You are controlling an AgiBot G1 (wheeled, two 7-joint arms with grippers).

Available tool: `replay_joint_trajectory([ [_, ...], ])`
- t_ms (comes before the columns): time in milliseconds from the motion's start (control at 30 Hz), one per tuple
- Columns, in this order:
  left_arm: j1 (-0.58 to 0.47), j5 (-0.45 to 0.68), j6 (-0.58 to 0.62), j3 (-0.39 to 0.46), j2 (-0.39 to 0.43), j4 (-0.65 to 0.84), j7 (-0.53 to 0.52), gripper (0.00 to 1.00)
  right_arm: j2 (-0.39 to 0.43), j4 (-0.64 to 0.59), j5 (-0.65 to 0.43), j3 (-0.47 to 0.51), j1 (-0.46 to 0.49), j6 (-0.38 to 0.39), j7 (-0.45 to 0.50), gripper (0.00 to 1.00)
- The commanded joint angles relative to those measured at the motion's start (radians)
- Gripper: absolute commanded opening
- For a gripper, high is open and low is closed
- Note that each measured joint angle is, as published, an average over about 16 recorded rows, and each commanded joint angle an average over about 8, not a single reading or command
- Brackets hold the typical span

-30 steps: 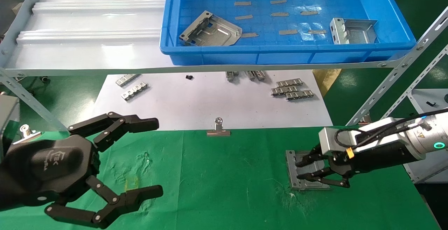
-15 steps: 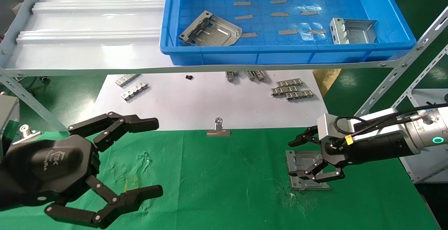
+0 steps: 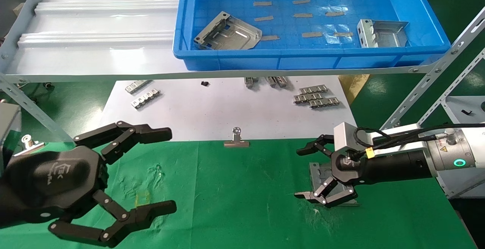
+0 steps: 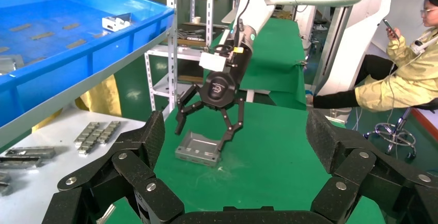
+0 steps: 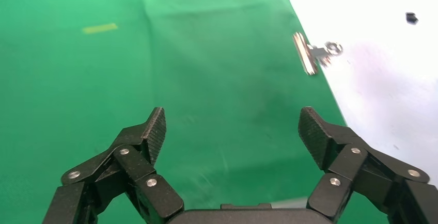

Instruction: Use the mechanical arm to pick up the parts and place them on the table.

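the right tool point(image 3: 303, 173) hangs over the right side of the desk point(image 3: 235, 199), its black fingers spread wide and holding nothing. a grey part point(image 3: 320, 173) lies flat on the green cloth under that tool, mostly covered by it in the head view; the left wrist view shows the part point(image 4: 199, 149) resting on the cloth with the right tool point(image 4: 204, 131) just above it, one finger tip near each side and neither clearly touching. the right wrist view shows only the right tool's point(image 5: 232, 126) spread fingers over bare green cloth, with a clip point(image 5: 315, 52) at the edge of the white sheet point(image 5: 382, 79).

the left tool point(image 3: 166, 169) is held high at the near left, also wide and empty.

on the shelf point(image 3: 94, 25) beyond the desk, a blue bin point(image 3: 310, 59) holds two more parts: one point(image 3: 227, 33) near its left front, another point(image 3: 382, 33) near its right front, with tan tape bits point(image 3: 310, 35) between. small ribbed strips point(image 3: 314, 97) lie on the white sheet below the shelf.
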Motion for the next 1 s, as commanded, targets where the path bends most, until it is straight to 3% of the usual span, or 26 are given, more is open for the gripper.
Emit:
replay_joint_trajectory([
  [33, 0.000, 0.000, 0.000, 0.000, 0.000, 0.000, 0.000, 1.00, 0.014, 0.041, 0.012, 0.032, -0.026, 0.003, 0.023, 1.00],
  [1000, 0.000, 0.000, 0.000, 0.001, 0.000, 0.000, 0.000, 1.00, 0.209, 0.633, 0.180, 0.495, -0.401, 0.051, 0.353, 1.00],
])
